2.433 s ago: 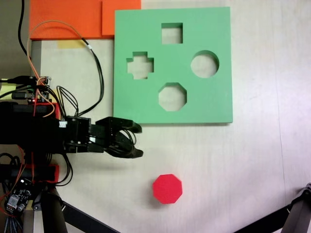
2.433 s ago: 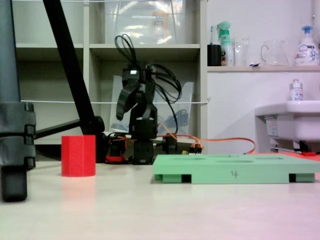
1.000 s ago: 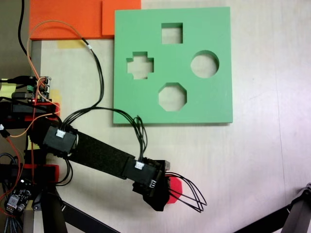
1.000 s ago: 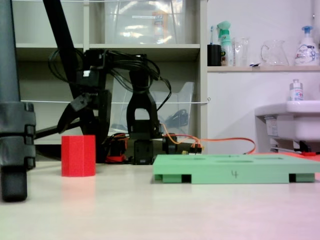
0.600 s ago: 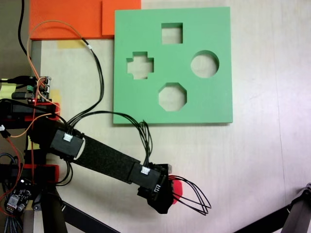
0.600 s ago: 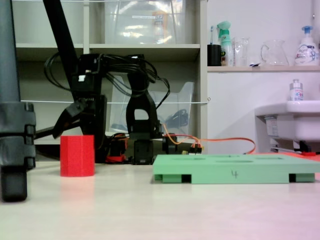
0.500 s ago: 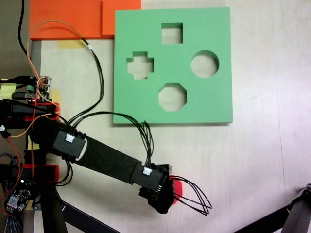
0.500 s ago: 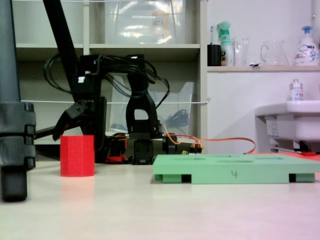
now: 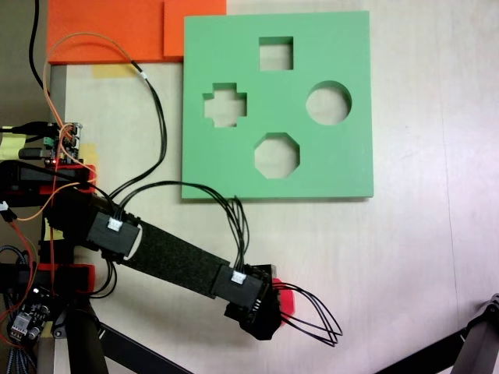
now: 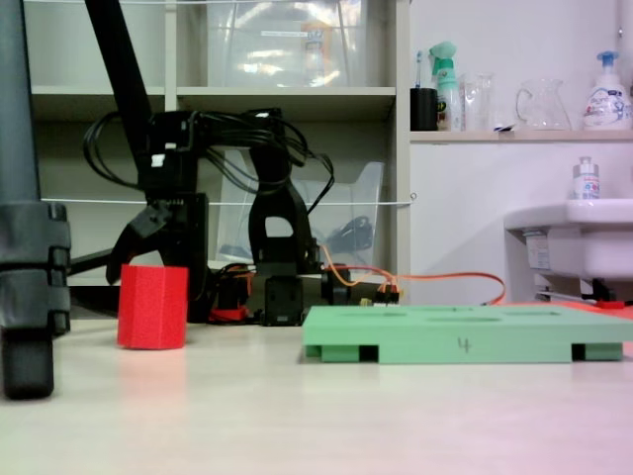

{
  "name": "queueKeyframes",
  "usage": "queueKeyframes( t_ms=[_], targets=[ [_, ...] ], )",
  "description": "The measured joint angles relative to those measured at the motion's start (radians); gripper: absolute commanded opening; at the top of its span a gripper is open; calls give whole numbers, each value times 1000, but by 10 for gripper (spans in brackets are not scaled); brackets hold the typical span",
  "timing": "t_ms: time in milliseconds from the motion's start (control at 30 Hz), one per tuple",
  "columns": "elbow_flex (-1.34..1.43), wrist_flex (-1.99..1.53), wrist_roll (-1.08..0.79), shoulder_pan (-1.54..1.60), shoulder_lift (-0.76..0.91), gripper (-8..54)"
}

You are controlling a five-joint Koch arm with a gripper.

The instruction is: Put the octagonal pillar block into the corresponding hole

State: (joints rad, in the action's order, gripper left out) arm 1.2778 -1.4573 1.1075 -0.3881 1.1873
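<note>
Foam block [image 10: 152, 307], red, eight-sided, stands on table [image 9: 405, 257] near arm, well apart from green board [image 9: 335, 164]. Likely light, slightly squashy, grippy; best pinched across two opposite flat sides, mid-height. Gripper [image 10: 134, 247] right at block, mostly covering it from above; jaw state cannot be told. Octagonal hole [image 9: 277, 155] empty; square, cross, round cutouts empty too.
</note>
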Motion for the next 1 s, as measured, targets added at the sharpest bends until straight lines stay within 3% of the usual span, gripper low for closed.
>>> queueKeyframes(
  t_ms=[467,800,1000],
  targets=[
    [-2,-123,250,249,278,215],
    [-138,-120,597,653,268,215],
    [-155,-107,664,808,201,215]
  ],
)
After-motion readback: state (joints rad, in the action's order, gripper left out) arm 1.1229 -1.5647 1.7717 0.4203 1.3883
